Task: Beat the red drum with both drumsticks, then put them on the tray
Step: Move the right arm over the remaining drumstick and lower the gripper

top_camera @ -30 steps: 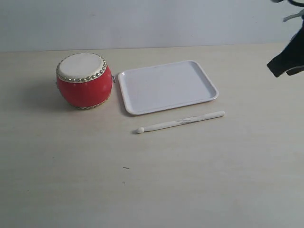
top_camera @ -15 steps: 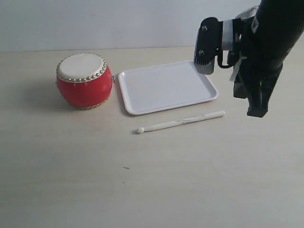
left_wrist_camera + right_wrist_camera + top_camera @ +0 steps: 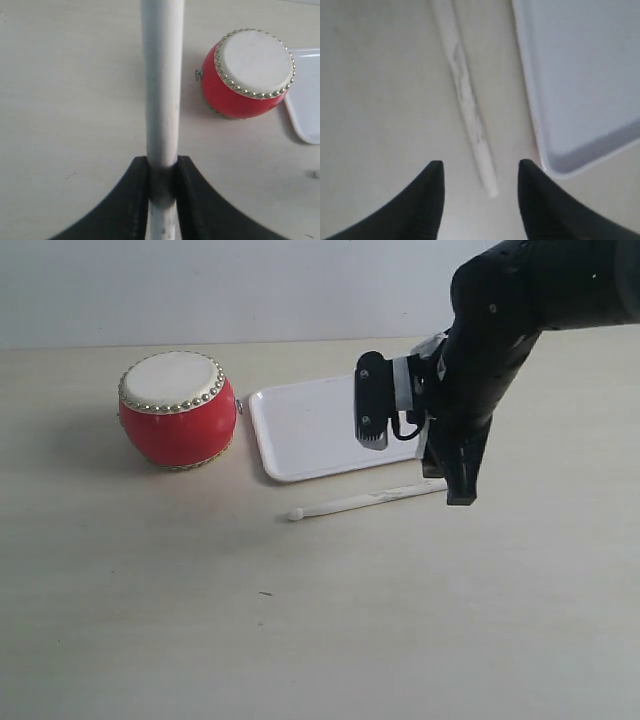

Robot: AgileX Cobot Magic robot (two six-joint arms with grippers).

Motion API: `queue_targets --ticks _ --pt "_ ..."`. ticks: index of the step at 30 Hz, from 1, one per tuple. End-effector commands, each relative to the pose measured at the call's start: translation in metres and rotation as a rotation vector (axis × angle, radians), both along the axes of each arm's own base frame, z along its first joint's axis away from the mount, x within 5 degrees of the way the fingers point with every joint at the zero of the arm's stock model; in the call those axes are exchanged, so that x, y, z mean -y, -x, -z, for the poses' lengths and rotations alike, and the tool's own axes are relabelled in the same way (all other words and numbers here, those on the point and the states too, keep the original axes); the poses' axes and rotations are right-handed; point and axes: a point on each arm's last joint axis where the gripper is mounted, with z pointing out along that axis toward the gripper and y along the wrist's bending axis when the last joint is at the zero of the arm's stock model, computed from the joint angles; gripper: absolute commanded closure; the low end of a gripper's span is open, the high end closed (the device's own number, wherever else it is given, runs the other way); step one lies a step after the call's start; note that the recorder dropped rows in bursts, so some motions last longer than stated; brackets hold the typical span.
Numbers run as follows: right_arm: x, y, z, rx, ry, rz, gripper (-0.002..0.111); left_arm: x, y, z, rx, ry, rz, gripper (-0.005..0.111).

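red drum (image 3: 178, 410) just beside tray's (image 3: 310, 430) short edge, narrow gap. one drumstick (image 3: 350, 503) lies along tray's long edge, just off the rim. right gripper (image 3: 480, 162) spread wide, hovering above its end. left gripper (image 3: 162, 165) clamped on second drumstick (image 3: 162, 75), beyond the drum from tray.

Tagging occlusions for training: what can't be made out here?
- Exterior view: right arm hides part of the tray and the butt end of the lying drumstick.
- Left wrist view: top edge cuts off the tip of the held drumstick.
- Right wrist view: top edge cuts off the lying drumstick's tip.
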Motion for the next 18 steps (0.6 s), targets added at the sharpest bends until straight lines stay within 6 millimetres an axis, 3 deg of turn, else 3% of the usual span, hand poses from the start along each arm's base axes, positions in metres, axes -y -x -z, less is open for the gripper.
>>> queue_targets --ticks 1,11,18 --pt "-0.008 -0.015 0.014 0.089 -0.038 -0.045 0.059 0.0 0.002 0.0 0.004 0.0 0.002 0.107" --pt "-0.003 -0.027 0.051 0.072 0.045 -0.168 0.061 0.0 0.002 0.0 0.004 0.0 0.002 0.107" --pt "0.016 -0.035 0.062 -0.004 0.048 -0.094 0.062 0.0 0.002 0.0 0.004 0.0 0.002 0.107"
